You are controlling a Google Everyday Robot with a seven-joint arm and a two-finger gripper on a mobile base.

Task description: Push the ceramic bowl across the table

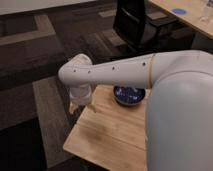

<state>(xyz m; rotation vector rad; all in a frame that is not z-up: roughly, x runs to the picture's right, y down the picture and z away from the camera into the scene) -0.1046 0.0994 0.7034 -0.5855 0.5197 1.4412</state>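
The ceramic bowl [129, 94] is small, round and dark blue-black with pale speckles inside. It sits on the light wooden table [107, 135] near its far edge, partly hidden behind my white arm [125, 70]. My gripper [80, 105] hangs below the wrist at the table's far left corner. It is to the left of the bowl, apart from it and holding nothing that I can see.
A black office chair [135, 22] stands behind the table on the dark patterned carpet. A paler desk [192, 15] with a blue disc [178, 11] is at the top right. My arm's large white body [180, 120] covers the table's right side.
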